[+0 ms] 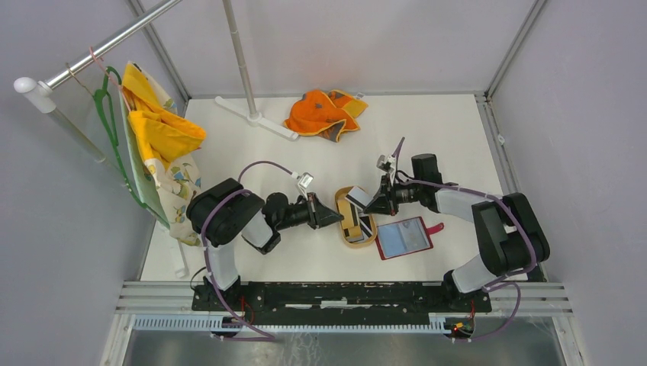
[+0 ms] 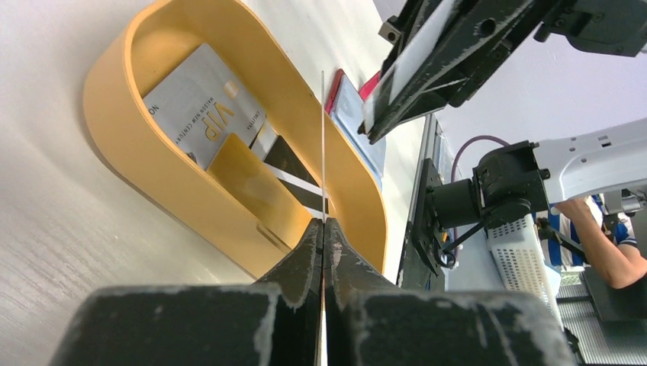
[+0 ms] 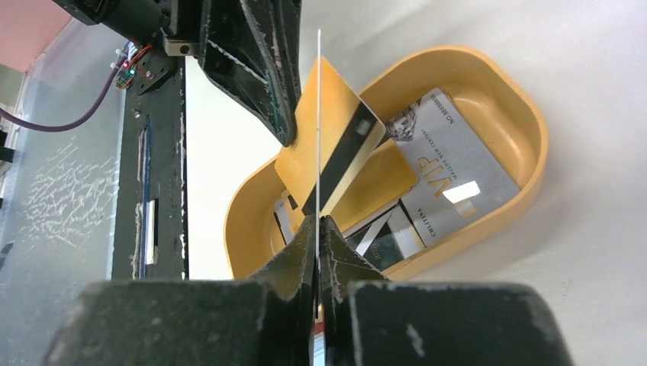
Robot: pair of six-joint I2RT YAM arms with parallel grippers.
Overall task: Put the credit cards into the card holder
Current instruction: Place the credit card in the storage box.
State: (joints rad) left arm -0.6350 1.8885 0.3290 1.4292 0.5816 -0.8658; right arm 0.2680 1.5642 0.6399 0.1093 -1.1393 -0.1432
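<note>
Looking down from above, the red card holder [image 1: 404,238] lies open and flat nearest the arm bases, pale inside up. It sits just beside the tan oval tray [image 2: 122,145], at the tray's 4 o'clock.

The left gripper [image 1: 336,216] points toward 3 o'clock at the tray's left rim. Its jaws are closed on 1 gold card [image 3: 339,114] with a dark stripe, held at a slant over the tray. The left wrist view shows that card only as a thin edge between the fingers.

The right gripper [image 1: 372,203] reaches in from 3 o'clock, its jaws pinched on 1 white card [image 1: 356,200] above the tray's far half. The 2 held cards stand close together; whether they touch cannot be told.

The card holder is at 5 o'clock of the right gripper and apart from it. From the left gripper it is at 4 o'clock, beyond the tray.

Inside the tray lie a silver VIP card [image 2: 202,114], a black card [image 2: 286,164] and a second gold card [image 2: 244,183].

Farther off, at 12 o'clock, an orange cloth [image 1: 324,113] lies crumpled beside a white stand [image 1: 255,116]. At 10 o'clock a green hanger [image 1: 114,130] carries yellow clothes [image 1: 160,130].
</note>
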